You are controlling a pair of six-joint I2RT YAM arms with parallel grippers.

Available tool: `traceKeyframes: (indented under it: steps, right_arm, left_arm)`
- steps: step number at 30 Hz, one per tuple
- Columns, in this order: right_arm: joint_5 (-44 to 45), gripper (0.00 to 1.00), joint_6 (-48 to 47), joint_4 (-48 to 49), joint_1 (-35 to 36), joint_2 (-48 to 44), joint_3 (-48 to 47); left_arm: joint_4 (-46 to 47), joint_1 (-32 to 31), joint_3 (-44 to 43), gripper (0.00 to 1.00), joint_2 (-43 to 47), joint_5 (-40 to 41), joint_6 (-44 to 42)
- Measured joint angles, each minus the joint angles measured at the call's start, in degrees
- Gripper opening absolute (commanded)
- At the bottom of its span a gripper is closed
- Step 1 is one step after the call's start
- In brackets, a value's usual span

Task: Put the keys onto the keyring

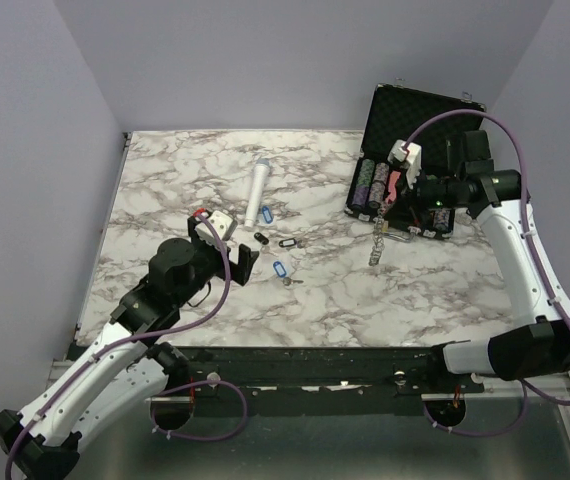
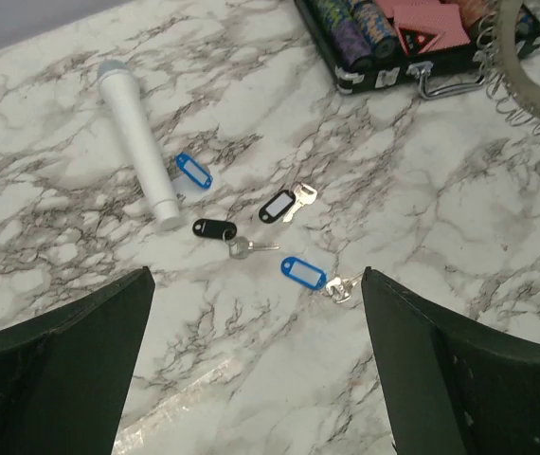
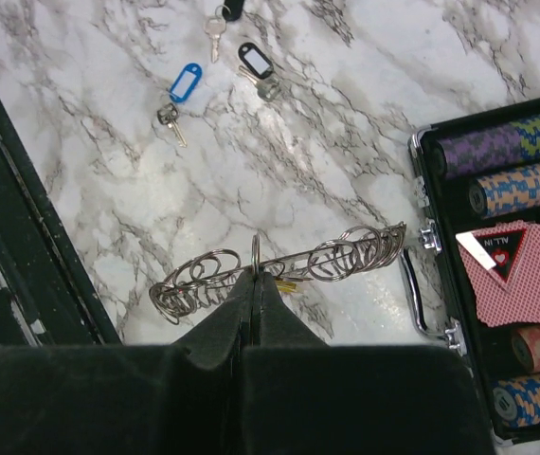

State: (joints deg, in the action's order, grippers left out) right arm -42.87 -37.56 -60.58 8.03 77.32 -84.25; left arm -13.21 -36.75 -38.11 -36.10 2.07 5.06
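Several tagged keys lie loose mid-table: a blue-tagged key (image 1: 266,213) (image 2: 193,171), a black one (image 1: 260,237) (image 2: 214,228), a black one with a white label (image 1: 287,242) (image 2: 277,205) (image 3: 255,60), and another blue one (image 1: 281,269) (image 2: 304,273) (image 3: 185,82). My right gripper (image 1: 383,213) (image 3: 256,273) is shut on the silvery keyring (image 1: 376,243) (image 3: 346,254). It hangs above the table beside the case, edge-on with its fringe of small rings. A yellowish tag (image 3: 287,282) shows just behind it. My left gripper (image 1: 240,255) (image 2: 256,303) is open and empty, high above the table.
A white cylinder (image 1: 258,192) (image 2: 139,140) lies behind the keys. An open black case (image 1: 415,115) with poker chips (image 3: 507,147) and cards stands at the back right. Purple walls close the back and sides. A black rail (image 1: 315,365) runs along the near edge.
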Motion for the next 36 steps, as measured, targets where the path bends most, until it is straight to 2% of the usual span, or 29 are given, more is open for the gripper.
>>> traceKeyframes:
  steps: [6,12,20,26,31,36]
  right_arm:
    - [3.7,0.00,0.0,-2.1,-0.4,1.0,0.0]
    - [11.2,0.00,-0.3,-4.1,-1.5,1.4,0.9]
    - [20.5,0.00,-5.0,-9.6,-15.8,-2.4,2.0]
    - [30.3,0.00,-9.7,-10.8,-22.9,-5.5,8.6]
    - [38.6,0.00,-13.3,-10.1,-23.6,-1.7,13.6]
    - [40.3,0.00,-15.5,-7.5,-23.6,6.1,11.5]
  left_arm:
    - [-2.5,0.0,3.1,0.99,1.7,1.6,-2.4]
    - [-2.9,0.0,4.8,0.99,4.3,2.4,-3.6]
    - [-2.8,0.0,4.8,0.99,5.9,2.5,-4.0]
    - [-2.9,0.1,4.8,0.99,6.3,1.7,-5.0]
    - [-2.8,0.0,4.8,0.99,7.2,0.6,-5.5]
    - [-3.1,0.0,4.8,0.99,8.0,0.2,-5.9]
